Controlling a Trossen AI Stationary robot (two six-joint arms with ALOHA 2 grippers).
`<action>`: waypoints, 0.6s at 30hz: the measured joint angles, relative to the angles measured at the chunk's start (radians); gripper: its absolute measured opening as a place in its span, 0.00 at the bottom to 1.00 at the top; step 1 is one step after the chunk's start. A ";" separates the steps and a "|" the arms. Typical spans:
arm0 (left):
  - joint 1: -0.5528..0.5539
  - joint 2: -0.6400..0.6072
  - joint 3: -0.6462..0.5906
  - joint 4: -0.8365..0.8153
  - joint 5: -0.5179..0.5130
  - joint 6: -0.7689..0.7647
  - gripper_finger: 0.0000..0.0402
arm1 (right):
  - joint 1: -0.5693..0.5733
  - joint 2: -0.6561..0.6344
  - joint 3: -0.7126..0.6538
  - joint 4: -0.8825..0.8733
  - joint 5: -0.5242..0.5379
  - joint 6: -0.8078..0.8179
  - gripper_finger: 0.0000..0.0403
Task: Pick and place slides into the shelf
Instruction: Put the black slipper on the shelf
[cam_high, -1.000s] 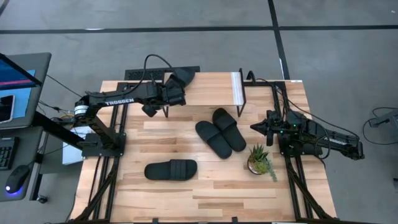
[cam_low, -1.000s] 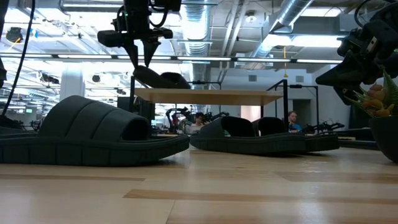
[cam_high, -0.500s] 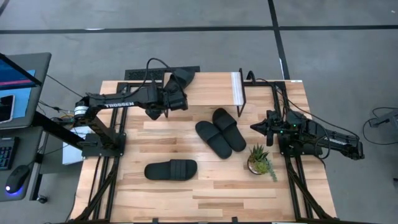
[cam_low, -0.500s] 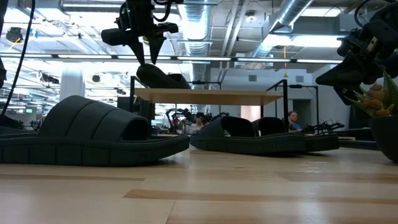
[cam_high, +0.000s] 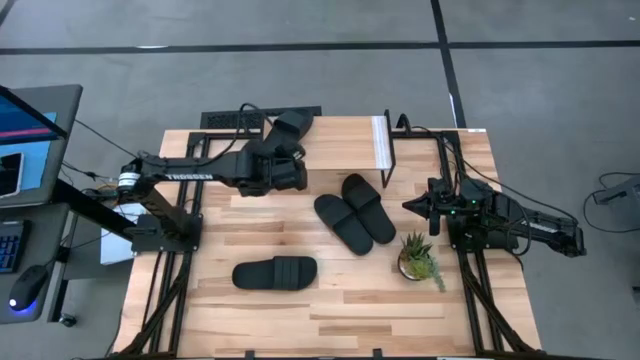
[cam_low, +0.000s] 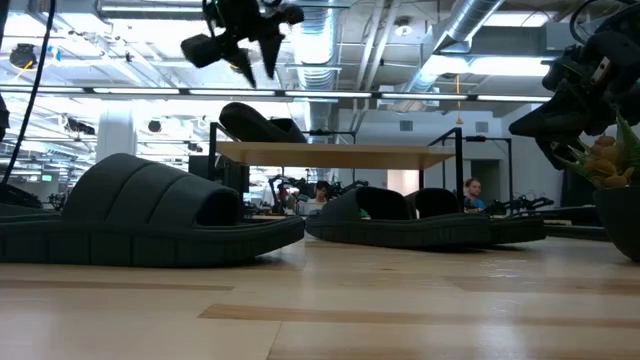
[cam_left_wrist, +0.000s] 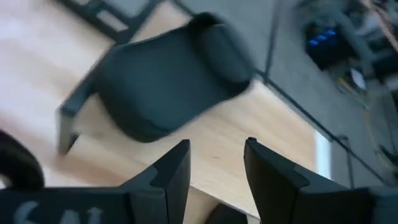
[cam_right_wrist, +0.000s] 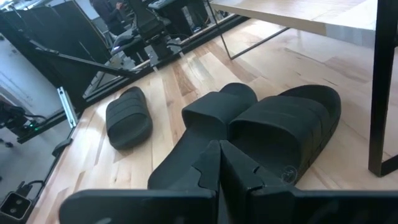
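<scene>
Hovering my left pincer (cam_left_wrist: 214, 163), fingers apart and empty, beside one slide (cam_high: 288, 126) lying on the shelf (cam_high: 340, 140); right pincer (cam_right_wrist: 219, 160) shut.

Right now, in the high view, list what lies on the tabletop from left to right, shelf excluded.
Lone slide → pair of slides lying side by side → potted plant.
</scene>
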 joint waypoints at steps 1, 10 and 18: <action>-0.008 -0.003 0.012 -0.001 -0.011 0.061 0.35 | 0.000 0.000 0.000 0.000 0.000 0.000 0.00; -0.097 -0.009 0.218 0.009 -0.035 0.799 0.35 | 0.000 0.000 0.000 0.008 0.000 0.000 0.00; -0.206 -0.007 0.333 -0.210 -0.135 1.092 0.23 | 0.000 0.055 0.049 0.037 0.078 -0.028 0.00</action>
